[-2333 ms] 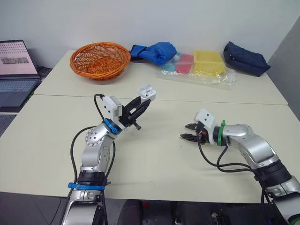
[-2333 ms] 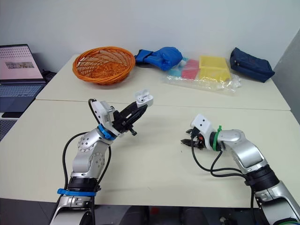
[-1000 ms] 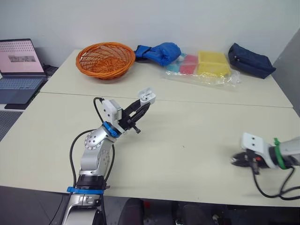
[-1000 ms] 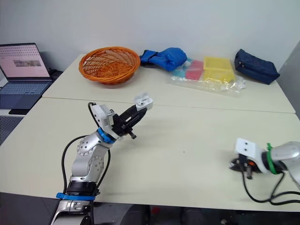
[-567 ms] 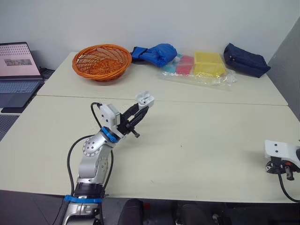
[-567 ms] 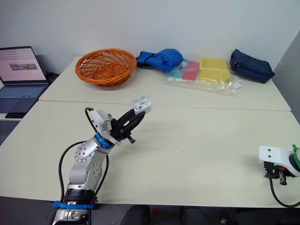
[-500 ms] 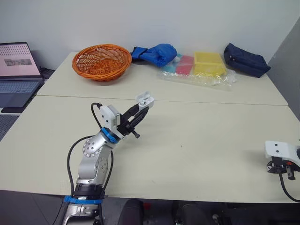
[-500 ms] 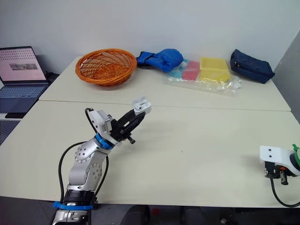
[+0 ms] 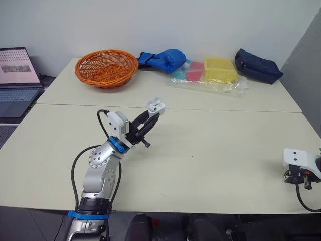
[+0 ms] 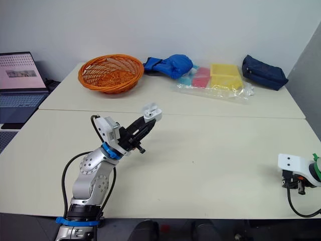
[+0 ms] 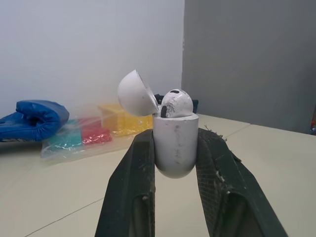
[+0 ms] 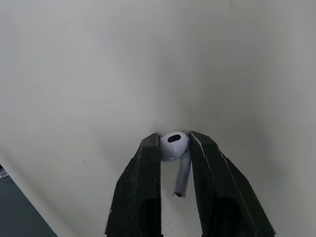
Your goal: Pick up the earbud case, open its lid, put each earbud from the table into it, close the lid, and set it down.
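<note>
Leftmost, a laptop (image 9: 15, 80) sits open beside the pale counter (image 9: 215, 145), its screen lit. Next along the counter's far side rests an orange basket (image 9: 106, 67) of woven wicker. Nearer, toward the left of the counter, the left arm reaches up and forward, and the left tool (image 9: 152, 112) is clamped on the earbud case (image 9: 155, 105), holding it in the air well above the surface. From the left wrist view the two black fingers (image 11: 133, 187) press against opposite sides of the white case, which stands upright between them; its lid (image 11: 136, 94) is hinged back and open, and a seated earbud (image 11: 176, 103) shows in the case's mouth with its rounded head up. Behind the case, at the back of the counter, lies a blue glove (image 9: 163, 58), just beside a clear plastic bag (image 9: 205, 75) holding teal, red and yellow pieces. Farther right on the same far edge lies a navy pouch (image 9: 257, 65). Over the counter's near right edge sits the right tool (image 12: 174, 139), well apart from the case. In the right wrist view its fingers are closed on the head of a second earbud (image 12: 181, 170), whose white stem hangs between them toward the camera, with bare counter behind; whether the earbud touches the surface cannot be told.
</note>
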